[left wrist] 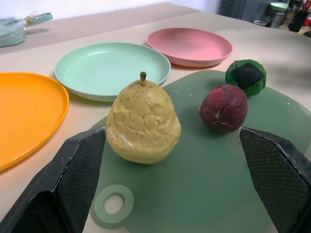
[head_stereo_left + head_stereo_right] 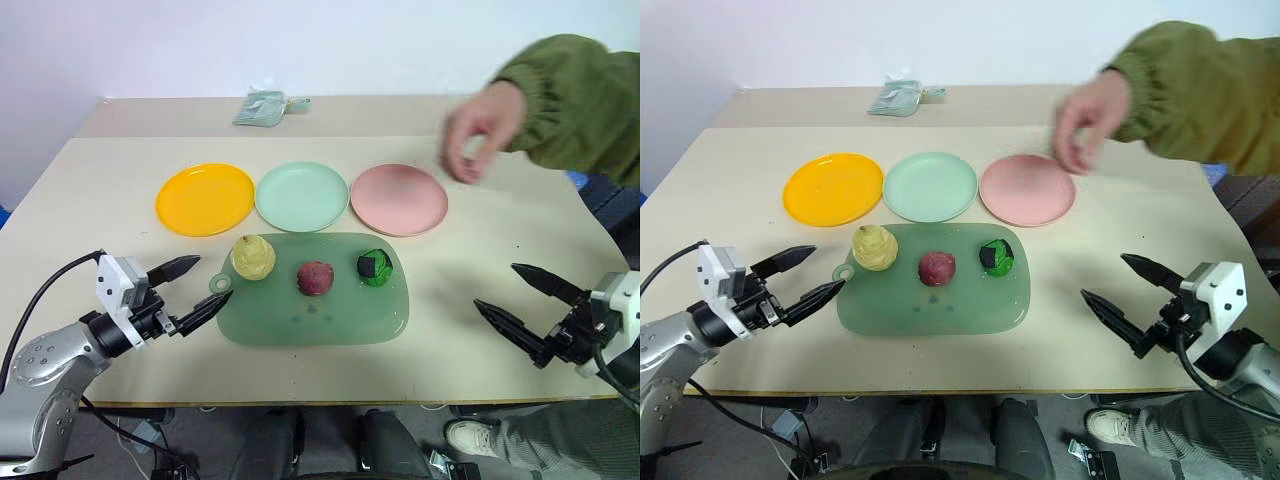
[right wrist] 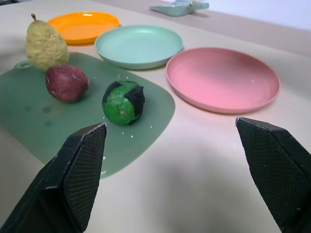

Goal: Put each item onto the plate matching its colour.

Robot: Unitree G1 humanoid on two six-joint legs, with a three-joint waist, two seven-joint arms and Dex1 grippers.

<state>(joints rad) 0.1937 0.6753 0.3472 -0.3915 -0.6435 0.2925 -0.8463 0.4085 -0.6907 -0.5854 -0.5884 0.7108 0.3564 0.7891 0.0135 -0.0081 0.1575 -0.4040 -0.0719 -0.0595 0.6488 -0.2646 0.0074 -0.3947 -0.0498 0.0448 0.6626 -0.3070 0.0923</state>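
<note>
Toys all sit on my green tray [image 2: 380, 320]: pear [image 2: 253, 257] nearest the left gripper [image 2: 192, 291], plum [image 2: 315, 278] mid-tray, green ball [image 2: 374, 267] beside the pink plate [image 2: 398, 199]. Both grippers, right [image 2: 530, 304] too, hover spread wide, empty. Pear looks light, rigid, crinkly; I'd pinch its fat belly. Yellow plate [image 2: 205, 198] and mint plate [image 2: 301, 196] wait on a beige table [image 2: 90, 190]; a person's hand [image 2: 478, 128] hangs over the far side

Bare tabletop [image 2: 90, 190] is left on both sides of the green tray [image 2: 390, 315], giving open approach. The three toy foods are spaced apart on it. The air near the pink plate [image 2: 398, 198] is occupied by a person's hand [image 2: 480, 128].
</note>
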